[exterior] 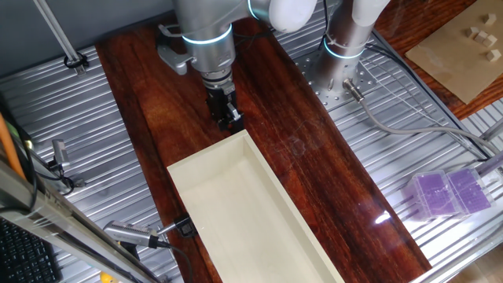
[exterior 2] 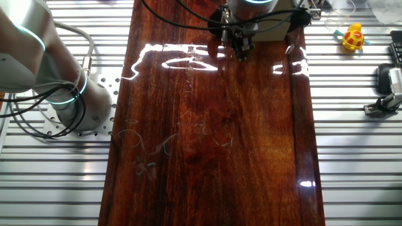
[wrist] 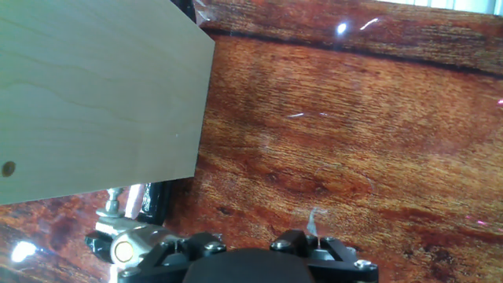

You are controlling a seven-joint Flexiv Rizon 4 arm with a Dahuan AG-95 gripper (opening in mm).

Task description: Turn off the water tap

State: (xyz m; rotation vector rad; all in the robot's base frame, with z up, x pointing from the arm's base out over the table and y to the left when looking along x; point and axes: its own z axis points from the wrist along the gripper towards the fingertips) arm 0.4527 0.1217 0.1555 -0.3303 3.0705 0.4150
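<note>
The tap [wrist: 119, 238] is a small chrome piece with a brass centre, seen only in the hand view at the lower left. It sits in a black clamp [wrist: 157, 203] by the corner of the pale wooden box [wrist: 94, 86]. My gripper [exterior: 229, 119] hangs just past the far end of the box [exterior: 236, 212], low over the dark wooden board, with the tap to its left in the hand view. Its black fingers are apart with nothing between them. In the other fixed view my gripper [exterior 2: 241, 51] is at the top, and the tap is hidden there.
A clamp with a silver handle [exterior: 134, 236] grips the box's near left side. A second arm's base [exterior: 346, 39] stands on the metal table at the back right. A purple case [exterior: 448, 192] lies at the right. A yellow toy [exterior 2: 353, 37] lies off the board.
</note>
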